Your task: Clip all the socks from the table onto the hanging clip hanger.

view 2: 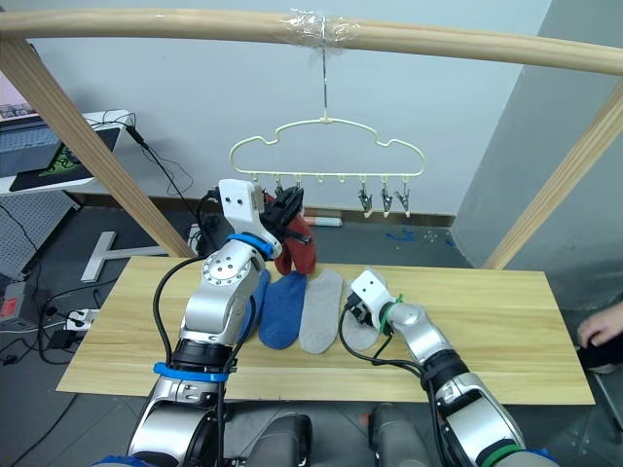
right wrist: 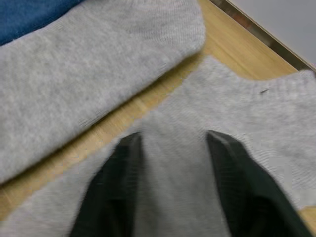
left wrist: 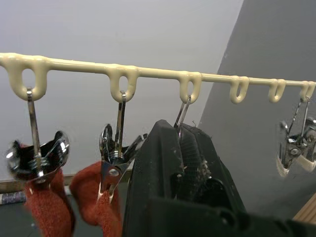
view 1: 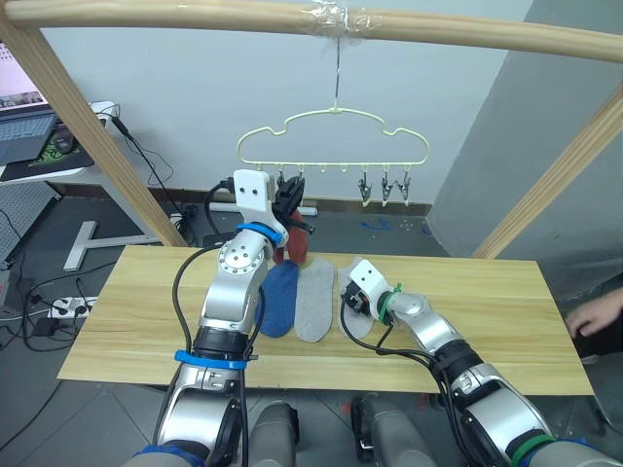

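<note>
Reaching up to the hanger [view 1: 334,136], the left hand [left wrist: 180,148] is pressing its fingers together at the third clip [left wrist: 183,111], beside two red socks [left wrist: 47,207] hanging from the first two clips. The right hand [right wrist: 170,163] is resting with fingers apart on a grey sock [right wrist: 237,123] on the tabletop [view 1: 467,302], next to another grey sock [view 1: 316,300] and a blue sock [view 1: 279,300].

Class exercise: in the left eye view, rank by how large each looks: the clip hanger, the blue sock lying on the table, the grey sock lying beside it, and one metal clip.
1. Clip hanger.
2 and 3. Blue sock and grey sock: near alike, so unranked.
4. Metal clip.
</note>
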